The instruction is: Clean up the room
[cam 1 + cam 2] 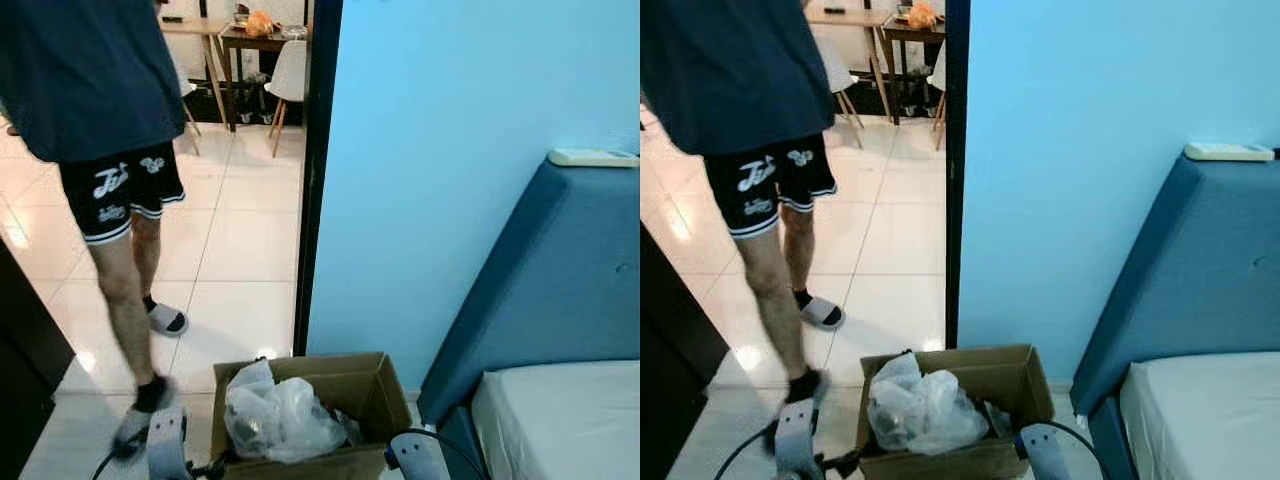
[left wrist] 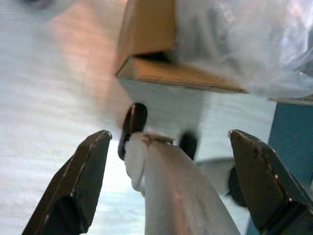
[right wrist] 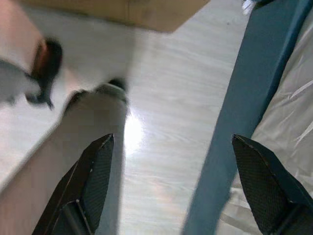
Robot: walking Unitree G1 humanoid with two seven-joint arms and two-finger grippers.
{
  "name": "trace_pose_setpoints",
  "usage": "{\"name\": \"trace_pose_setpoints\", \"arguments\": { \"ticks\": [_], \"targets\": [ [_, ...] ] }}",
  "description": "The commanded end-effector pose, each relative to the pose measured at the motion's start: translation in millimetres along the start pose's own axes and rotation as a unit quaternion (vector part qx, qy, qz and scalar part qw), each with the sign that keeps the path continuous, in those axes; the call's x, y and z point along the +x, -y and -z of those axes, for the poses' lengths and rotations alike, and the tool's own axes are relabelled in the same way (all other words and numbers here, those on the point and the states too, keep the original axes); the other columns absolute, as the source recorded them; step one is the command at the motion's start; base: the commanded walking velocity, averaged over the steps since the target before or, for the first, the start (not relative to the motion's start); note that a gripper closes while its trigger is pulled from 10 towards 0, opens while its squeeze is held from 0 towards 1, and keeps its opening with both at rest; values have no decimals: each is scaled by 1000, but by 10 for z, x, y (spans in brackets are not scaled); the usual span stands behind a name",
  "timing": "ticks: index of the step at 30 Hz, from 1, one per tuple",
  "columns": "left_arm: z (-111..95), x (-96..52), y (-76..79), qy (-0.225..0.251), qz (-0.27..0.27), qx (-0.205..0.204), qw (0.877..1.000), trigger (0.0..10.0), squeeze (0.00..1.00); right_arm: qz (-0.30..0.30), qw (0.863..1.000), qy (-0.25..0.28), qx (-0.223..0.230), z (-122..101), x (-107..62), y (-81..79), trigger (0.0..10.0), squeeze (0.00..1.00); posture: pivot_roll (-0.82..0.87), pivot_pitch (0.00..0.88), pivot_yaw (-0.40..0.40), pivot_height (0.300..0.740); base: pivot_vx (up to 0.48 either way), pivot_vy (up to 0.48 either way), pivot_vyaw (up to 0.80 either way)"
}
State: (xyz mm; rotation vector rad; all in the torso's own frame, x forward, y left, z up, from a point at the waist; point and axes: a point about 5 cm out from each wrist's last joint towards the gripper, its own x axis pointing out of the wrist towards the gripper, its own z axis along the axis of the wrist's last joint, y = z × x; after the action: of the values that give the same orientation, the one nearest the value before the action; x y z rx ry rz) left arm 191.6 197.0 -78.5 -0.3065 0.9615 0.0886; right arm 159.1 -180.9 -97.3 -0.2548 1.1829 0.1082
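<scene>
Brown corrugated cardboard, an open-topped box (image 1: 345,400), sits low in front of the robot, on the floor between the two silver arms whose lower ends show at either side of it. Crumpled clear plastic bags (image 1: 282,418) and some darker rubbish fill its left half, so it looks to be serving as the bin for the tidy-up, standing on the floor by the doorway.

The left gripper (image 2: 178,188) hangs above the floor on the near side of the box with its two black fingers (image 2: 80,181) spread wide and nothing between them; its wrist view looks down past them at the floor, the box's near side and the plastic spilling over the rim. The right gripper (image 3: 178,186) is likewise splayed wide and empty, its view taking in the pale floor, a corner of the box above and the dark blue bed frame (image 3: 242,112) beside it. The box rests on the floor, not in a pinch.

To the right stands the blue padded headboard (image 1: 560,290) with a white remote control (image 1: 592,158) on its top edge and the pale mattress (image 1: 560,415) below. Ahead is the light blue wall (image 1: 440,150); left of it the doorway opens on white tiles, where a person in dark shorts and slippers (image 1: 105,210) stands close, probably in the robot's way out
</scene>
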Motion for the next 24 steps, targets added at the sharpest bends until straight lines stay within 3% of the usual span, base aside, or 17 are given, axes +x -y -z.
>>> {"name": "trace_pose_setpoints", "arguments": {
  "ticks": [1,4,24],
  "targets": [
    [160,-29,-71,-26,-18,-3,999,10000,0,8,1000,7,6,-55,-3,68,10000,0,142,0,-75,740,-390,0,0],
    [171,-30,-75,-28,-20,-1,999,10000,0,7,1000,5,5,-42,-3,69,10000,0,143,0,-77,740,-405,0,0],
    [90,13,71,-14,-2,6,1000,10000,0,16,1000,-2,3,-39,-5,104,10000,0,146,0,-83,740,-375,0,-757]
  ]
}}
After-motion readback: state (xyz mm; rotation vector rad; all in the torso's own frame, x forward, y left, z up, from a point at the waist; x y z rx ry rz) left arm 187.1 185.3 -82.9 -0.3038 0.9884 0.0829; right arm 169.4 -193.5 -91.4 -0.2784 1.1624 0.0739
